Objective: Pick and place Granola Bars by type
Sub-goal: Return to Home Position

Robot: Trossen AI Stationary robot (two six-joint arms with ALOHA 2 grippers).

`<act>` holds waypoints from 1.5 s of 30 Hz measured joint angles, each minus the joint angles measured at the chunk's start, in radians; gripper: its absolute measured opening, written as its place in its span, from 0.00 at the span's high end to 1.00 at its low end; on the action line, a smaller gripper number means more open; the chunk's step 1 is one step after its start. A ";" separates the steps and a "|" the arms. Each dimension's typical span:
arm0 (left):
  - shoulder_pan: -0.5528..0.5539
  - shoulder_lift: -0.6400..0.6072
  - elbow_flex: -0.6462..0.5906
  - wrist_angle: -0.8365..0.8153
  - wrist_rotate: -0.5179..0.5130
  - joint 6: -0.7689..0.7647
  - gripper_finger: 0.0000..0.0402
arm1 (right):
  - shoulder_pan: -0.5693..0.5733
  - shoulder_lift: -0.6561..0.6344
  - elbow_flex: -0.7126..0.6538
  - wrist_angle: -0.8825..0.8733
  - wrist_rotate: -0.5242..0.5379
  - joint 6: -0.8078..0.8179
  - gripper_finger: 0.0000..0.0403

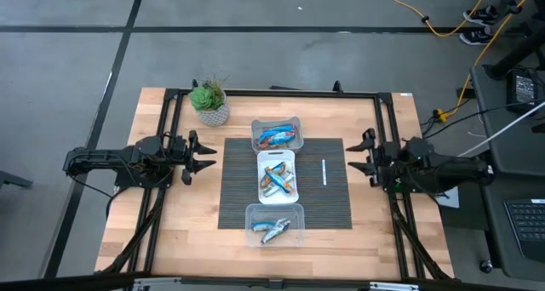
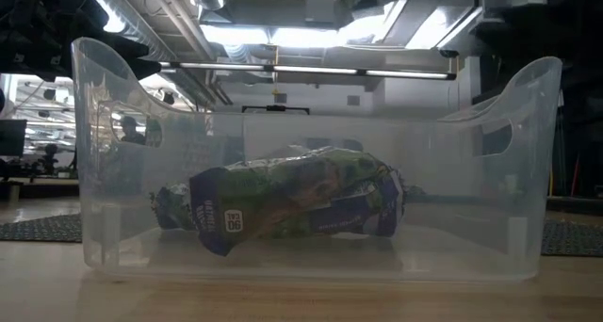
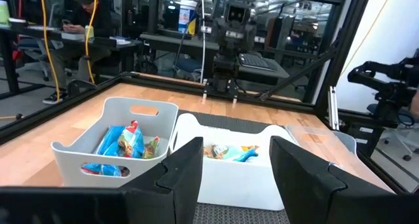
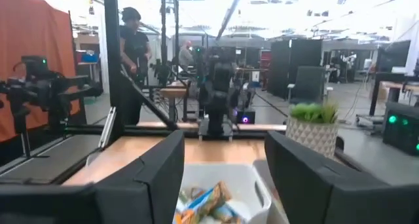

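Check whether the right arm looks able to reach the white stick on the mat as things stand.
Probably yes. The white stick lies alone on the mat beside the white bin, on the side toward the right gripper, which is open, with nothing between them.

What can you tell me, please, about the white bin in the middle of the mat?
The white bin is a small, opaque, plastic-looking rectangular tub with rounded corners. It stands upright on the dark mat, between the gray bin and the clear tub. Several orange and blue granola bars lie inside.
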State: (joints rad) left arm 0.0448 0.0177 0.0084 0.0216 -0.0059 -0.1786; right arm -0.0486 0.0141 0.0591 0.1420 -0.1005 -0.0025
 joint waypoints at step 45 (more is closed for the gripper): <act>0.000 0.000 0.000 0.004 -0.001 0.000 0.58 | 0.047 0.036 -0.053 -0.118 0.091 0.181 0.47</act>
State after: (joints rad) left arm 0.0448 0.0177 0.0083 0.0257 -0.0072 -0.1783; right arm -0.0017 0.0505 0.0063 0.0242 -0.0097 0.1786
